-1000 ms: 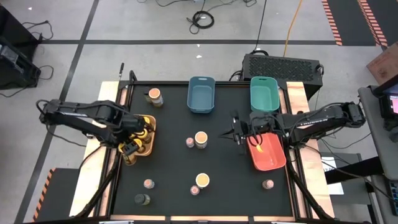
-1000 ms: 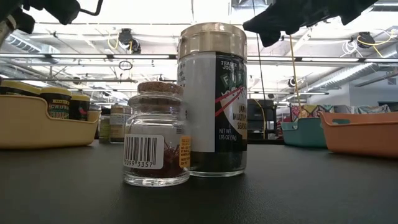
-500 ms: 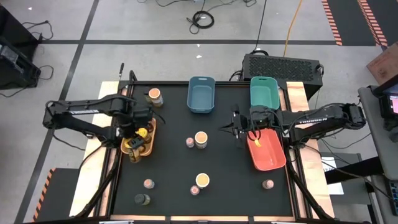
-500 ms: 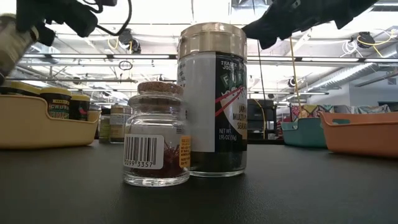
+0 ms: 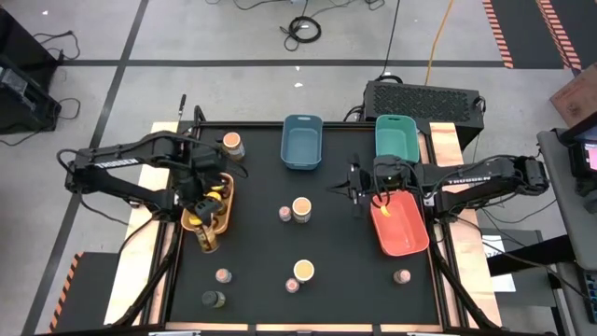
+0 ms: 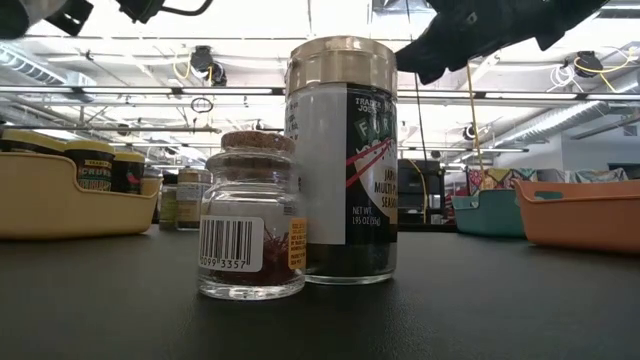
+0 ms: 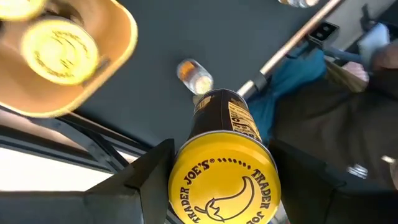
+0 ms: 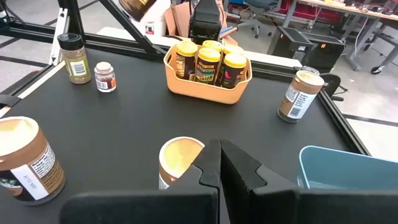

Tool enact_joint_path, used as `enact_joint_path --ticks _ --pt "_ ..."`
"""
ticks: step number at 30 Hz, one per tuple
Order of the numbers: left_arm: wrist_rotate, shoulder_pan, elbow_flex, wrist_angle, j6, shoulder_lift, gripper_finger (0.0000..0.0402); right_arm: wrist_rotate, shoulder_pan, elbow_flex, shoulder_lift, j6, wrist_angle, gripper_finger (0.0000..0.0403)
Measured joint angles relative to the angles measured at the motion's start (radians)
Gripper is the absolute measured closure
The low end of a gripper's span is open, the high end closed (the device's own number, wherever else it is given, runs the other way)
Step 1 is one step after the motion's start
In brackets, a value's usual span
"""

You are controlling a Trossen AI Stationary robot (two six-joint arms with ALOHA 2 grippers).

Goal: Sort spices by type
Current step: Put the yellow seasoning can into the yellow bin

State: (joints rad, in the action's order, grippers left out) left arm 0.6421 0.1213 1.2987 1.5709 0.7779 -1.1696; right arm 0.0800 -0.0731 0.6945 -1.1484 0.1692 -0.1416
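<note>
My left gripper is shut on a yellow-lidded spice jar, held in the air beside the near end of the orange bin. That bin holds several more yellow-lidded jars. My right gripper is shut and hovers between a peach-topped jar and the red bin. Standing on the black table are a tan-topped jar, another peach-topped one, small pinkish-topped jars and a dark olive jar. My left gripper pinches the yellow-lidded jar just below its lid, one finger on each side. The jar lies along the fingers, its lid toward the wrist and its base pointing away and down. It is tilted and lifted clear of the table and the bin.
An empty blue bin and a teal bin stand at the far edge. Close to the low camera stand a small cork-topped jar and a tall jar. The table's middle has open room.
My left gripper has risen with the yellow-lidded jar, still showing at the top left of the low view, and has swung a little toward the table's far edge while turning. My right gripper has drifted slightly toward the far edge, still shut.
</note>
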Motion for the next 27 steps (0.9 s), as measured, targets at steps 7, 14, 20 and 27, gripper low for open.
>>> enact_joint_path --ticks 7,14,20,27 --pt "-0.060 -0.079 0.001 0.001 -0.040 -0.036 0.0168 0.000 0.000 0.000 0.000 0.000 -0.001 0.0402" --pt "-0.199 -0.162 0.001 0.000 0.053 0.081 0.0168 0.000 0.000 0.000 0.000 0.000 0.024 0.0402" --pt "-0.359 -0.195 0.001 0.001 0.108 0.191 0.0168 0.000 0.000 0.000 0.000 -0.007 0.037 0.0402" --pt "-0.465 -0.195 -0.027 0.001 0.016 0.202 0.0168 0.000 0.000 0.000 0.000 -0.024 0.038 0.0402"
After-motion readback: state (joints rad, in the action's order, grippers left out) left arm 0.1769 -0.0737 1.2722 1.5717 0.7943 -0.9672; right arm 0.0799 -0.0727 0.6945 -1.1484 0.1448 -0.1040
